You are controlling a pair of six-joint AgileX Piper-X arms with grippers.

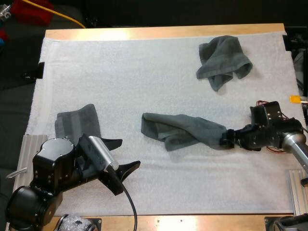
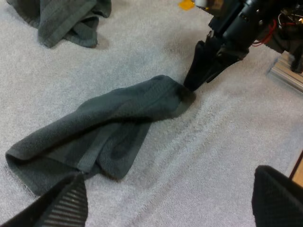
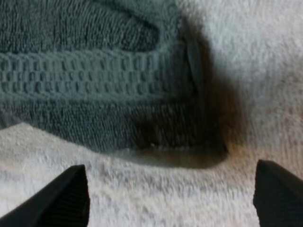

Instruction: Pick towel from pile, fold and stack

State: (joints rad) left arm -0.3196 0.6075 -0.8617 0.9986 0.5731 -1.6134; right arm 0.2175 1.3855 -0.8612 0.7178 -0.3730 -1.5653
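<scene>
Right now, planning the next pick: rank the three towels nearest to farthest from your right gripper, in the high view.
1. stretched towel, centre, just at the right gripper.
2. crumpled towel, far right side.
3. flat towel, near left side.

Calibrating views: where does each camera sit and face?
High: behind the arms, looking forward and down over the mat; left gripper, right gripper show.
Left wrist: on the left arm, facing the middle towel and right gripper; own gripper open.
Right wrist: on the right arm, at that towel's end; own gripper open.
All share the middle towel.
</scene>
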